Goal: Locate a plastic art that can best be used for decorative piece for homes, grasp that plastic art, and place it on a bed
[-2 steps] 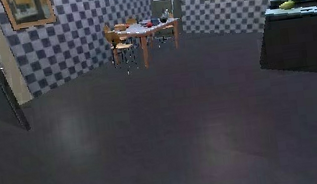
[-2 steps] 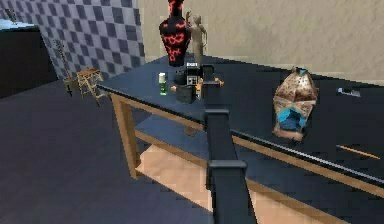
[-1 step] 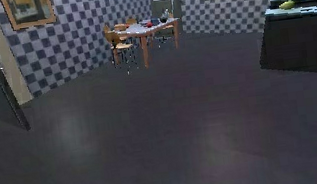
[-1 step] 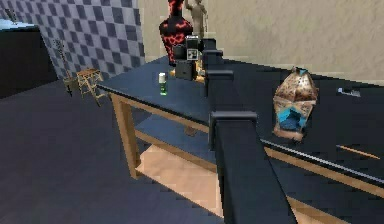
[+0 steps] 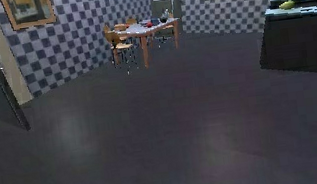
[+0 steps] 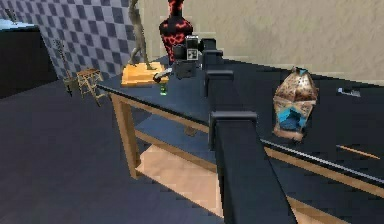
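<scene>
A slender grey statue of a standing figure (image 6: pixel 137 35) rises from a flat yellow base at the far left end of a dark-topped table (image 6: pixel 250 125) in the arm side view. Next to it stands a red and black vase (image 6: pixel 177 24). The dark arm bar (image 6: pixel 235 140) reaches up across the tabletop. At the arm's far end sits the gripper (image 6: pixel 183 62), in front of the vase and just right of the statue's base. With these things on the table behind it, I cannot tell whether it holds anything.
A lantern-like ornament (image 6: pixel 295 100), a small green item (image 6: pixel 163 90) and a pencil (image 6: pixel 355 152) lie on the table. Left of it are a small chair (image 6: pixel 88 80) and a dark cabinet (image 6: pixel 20 55). Ahead: dining table with chairs (image 5: pixel 144 31), dark counter (image 5: pixel 306 37), open floor.
</scene>
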